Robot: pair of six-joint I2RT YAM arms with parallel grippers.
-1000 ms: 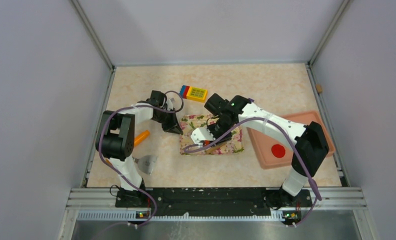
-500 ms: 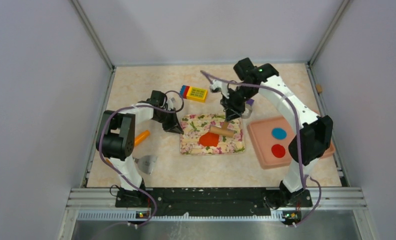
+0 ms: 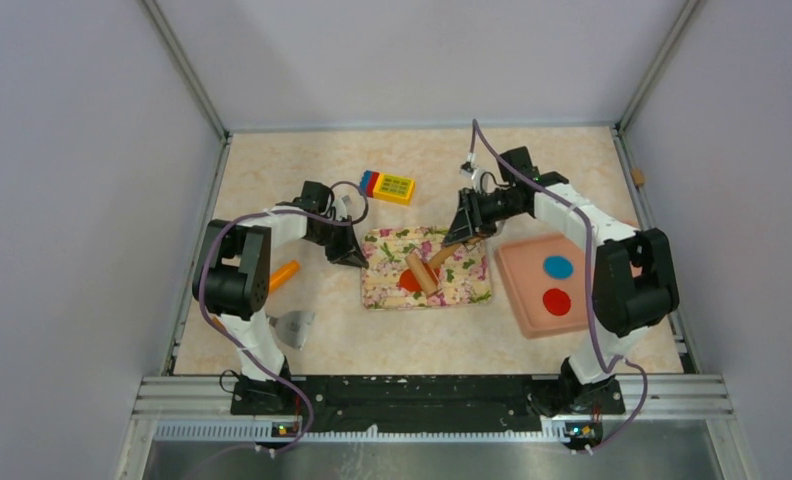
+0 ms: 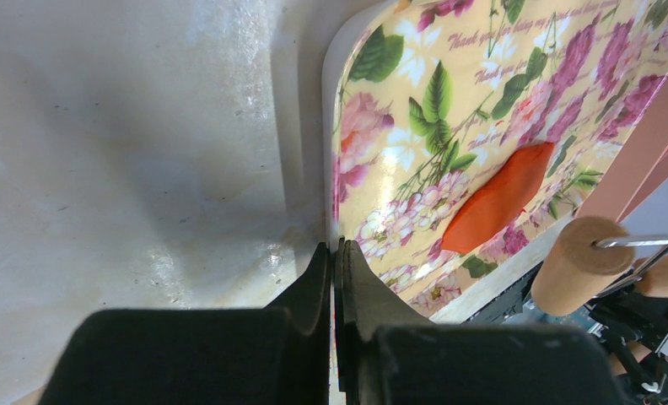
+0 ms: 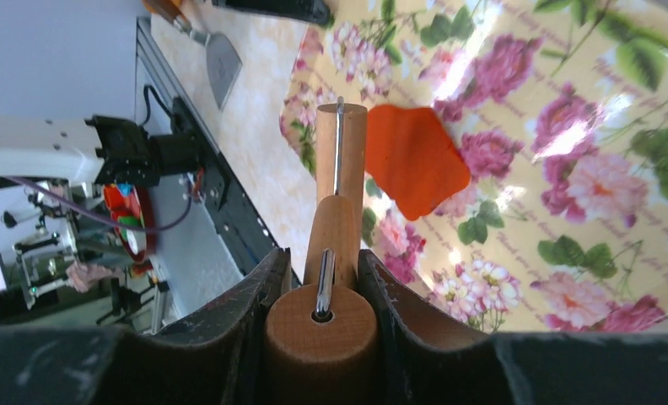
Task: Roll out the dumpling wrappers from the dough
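The red-orange dough (image 3: 407, 281) lies flat on the flowered tray (image 3: 472, 287). My right gripper (image 3: 461, 229) is shut on the handle of a wooden rolling pin (image 3: 423, 272), whose roller is held in the air above the dough. In the right wrist view the gripper (image 5: 320, 287) clamps the handle, the roller (image 5: 341, 148) points ahead, and the dough (image 5: 415, 158) lies just right of it. My left gripper (image 3: 348, 251) is shut on the tray's left rim (image 4: 331, 135), with the dough (image 4: 499, 198) beyond. A flat round red wrapper (image 3: 556, 301) lies on the pink tray (image 3: 532, 318).
A blue disc (image 3: 558, 266) also lies on the pink tray. An orange carrot toy (image 3: 284, 273) and a metal scraper (image 3: 294, 325) lie left of the flowered tray. A yellow toy block (image 3: 391, 186) sits behind it. Walls enclose the table.
My right arm has drawn back from over the flowered tray to its far right corner. The rolling pin has turned and shifted left above the dough. The left arm has not moved.
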